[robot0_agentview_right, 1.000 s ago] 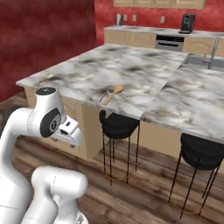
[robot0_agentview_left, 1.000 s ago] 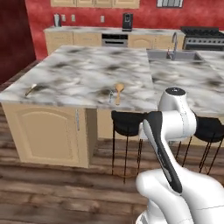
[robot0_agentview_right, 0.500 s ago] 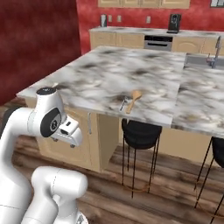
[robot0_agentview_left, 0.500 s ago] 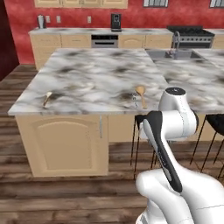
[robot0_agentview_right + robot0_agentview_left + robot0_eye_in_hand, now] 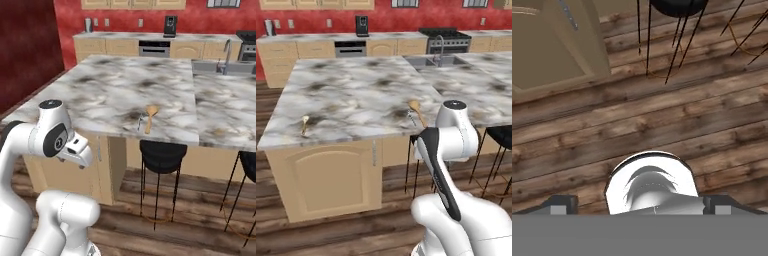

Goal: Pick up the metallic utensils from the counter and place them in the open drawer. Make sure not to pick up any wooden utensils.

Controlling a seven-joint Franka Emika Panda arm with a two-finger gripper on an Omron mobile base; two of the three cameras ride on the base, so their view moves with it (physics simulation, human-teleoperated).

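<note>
While my gripper (image 5: 640, 212) hangs folded low over the wood floor (image 5: 662, 125), I can tell that it is spread, not clenched. Up on the counter (image 5: 356, 95), a pale silvery utensil (image 5: 412, 118) lies close beside the brown wooden spoon (image 5: 417, 110) near the front edge, so a careless reach could grab the spoon instead.

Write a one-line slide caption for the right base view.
Wooden spoon and small silvery utensil lie near the marble counter edge above a black stool.

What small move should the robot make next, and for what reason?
Probably raise the arm toward the counter. The hand view looks down at the wooden floor, so the gripper is aimed far from any utensil. A small silvery utensil lies near the counter edge beside the wooden spoon, which must stay.
</note>
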